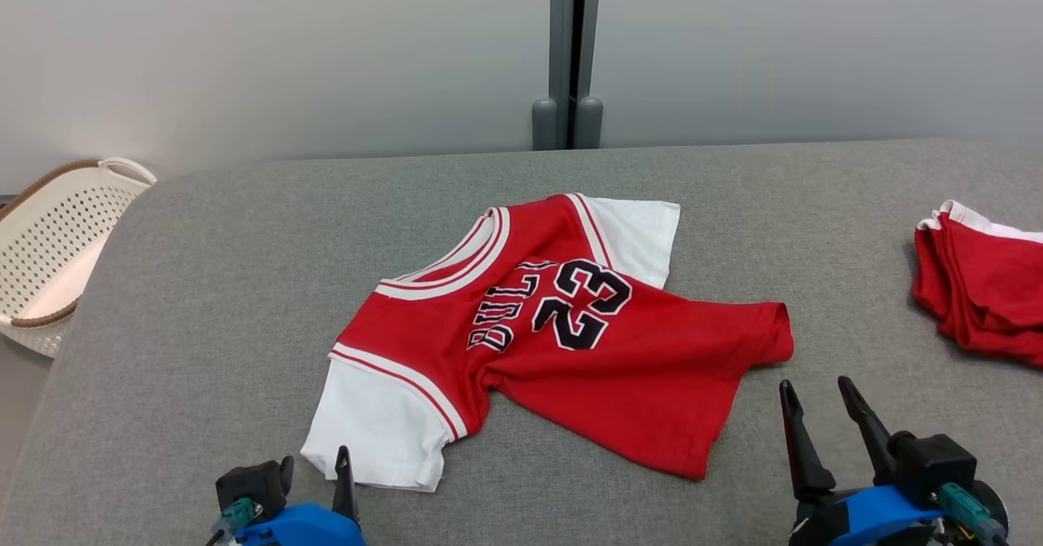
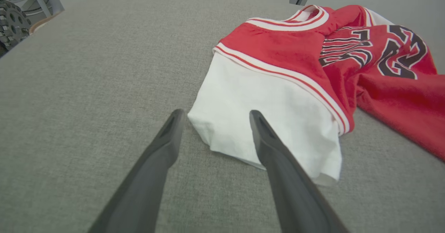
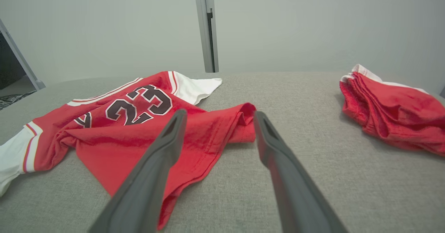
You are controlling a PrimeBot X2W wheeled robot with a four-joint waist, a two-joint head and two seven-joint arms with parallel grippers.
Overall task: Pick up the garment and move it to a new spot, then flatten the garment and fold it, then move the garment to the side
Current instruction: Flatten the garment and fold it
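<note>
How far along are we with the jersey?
Done: nothing certain; the jersey lies rumpled and unfolded on the table. In hand: the left gripper is open at the white sleeve, and the right gripper is open near the bunched hem. To do: flattening, folding, moving it aside, perhaps by the red pile.

Bright, even light all round, just soft, thin shadows under the red-and-white jersey on the grey fabric-covered desk; head view crisp, no glare; wrist views curve at the edges, long dark fingers soft near the lens
</note>
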